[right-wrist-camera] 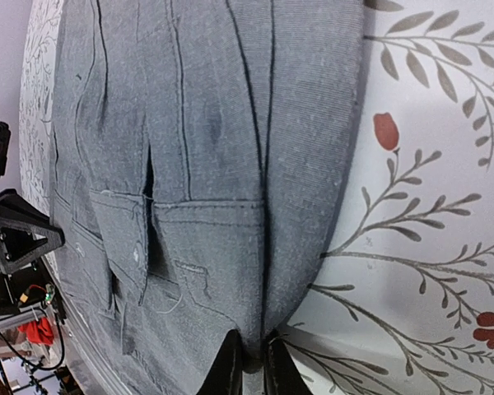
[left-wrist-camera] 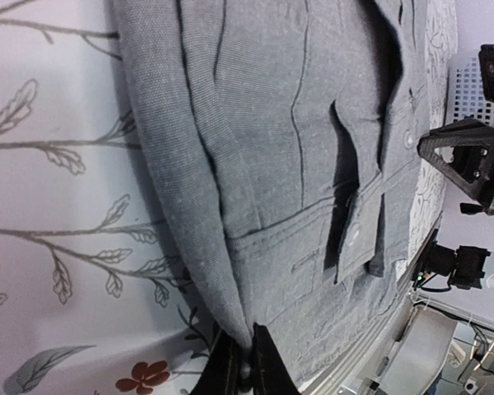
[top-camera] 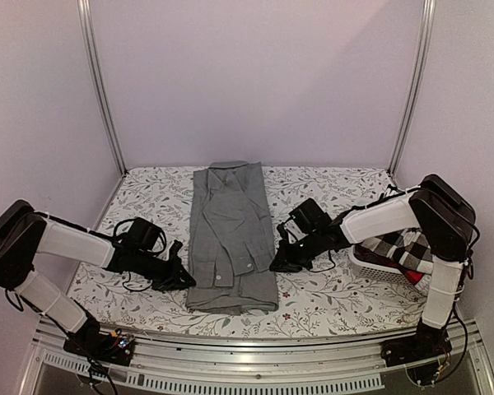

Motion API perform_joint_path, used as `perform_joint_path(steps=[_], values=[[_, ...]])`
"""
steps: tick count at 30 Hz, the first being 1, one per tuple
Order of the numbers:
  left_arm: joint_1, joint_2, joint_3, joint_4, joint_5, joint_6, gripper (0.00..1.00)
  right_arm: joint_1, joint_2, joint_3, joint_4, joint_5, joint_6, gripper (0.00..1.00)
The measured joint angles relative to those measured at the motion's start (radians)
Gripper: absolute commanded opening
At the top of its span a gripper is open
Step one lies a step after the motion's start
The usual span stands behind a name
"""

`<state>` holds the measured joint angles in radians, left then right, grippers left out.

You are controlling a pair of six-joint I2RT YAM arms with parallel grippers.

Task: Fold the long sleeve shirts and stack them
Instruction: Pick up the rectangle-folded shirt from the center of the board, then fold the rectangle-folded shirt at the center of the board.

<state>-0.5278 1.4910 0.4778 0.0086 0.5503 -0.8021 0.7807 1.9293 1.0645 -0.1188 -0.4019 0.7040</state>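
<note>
Grey shirt lies flat in a long folded strip, left of the basket. My left pincer pinches its left edge, my right pincer its basket-side edge. Checked shirts sit inside the basket.

Floral-print tablecloth, white slatted basket at its right edge

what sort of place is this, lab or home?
Probably a lab test cell, not a home: aluminium frame posts and plain walls box in the table, and two robot arms are bolted at its near edge. A grey shirt lies between them.
</note>
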Motion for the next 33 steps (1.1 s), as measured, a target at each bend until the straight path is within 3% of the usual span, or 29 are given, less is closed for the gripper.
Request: perform_joint_path(steps=[3, 22, 27, 33], values=[[0.0, 0.0, 0.0, 0.002, 0.004, 0.002, 0.0, 0.0, 0.0, 0.0, 0.0, 0.003, 0.0, 0.0], [0.052, -0.077, 0.208, -0.093, 0.044, 0.005, 0.0, -0.023, -0.043, 0.163, -0.093, 0.042, -0.041, 0.0], [0.115, 0.026, 0.323, -0.092, 0.051, 0.022, 0.0, -0.074, -0.03, 0.26, -0.114, 0.052, -0.063, 0.0], [0.196, 0.234, 0.463, -0.008, 0.033, 0.029, 0.0, -0.13, 0.114, 0.473, -0.111, 0.062, -0.095, 0.0]])
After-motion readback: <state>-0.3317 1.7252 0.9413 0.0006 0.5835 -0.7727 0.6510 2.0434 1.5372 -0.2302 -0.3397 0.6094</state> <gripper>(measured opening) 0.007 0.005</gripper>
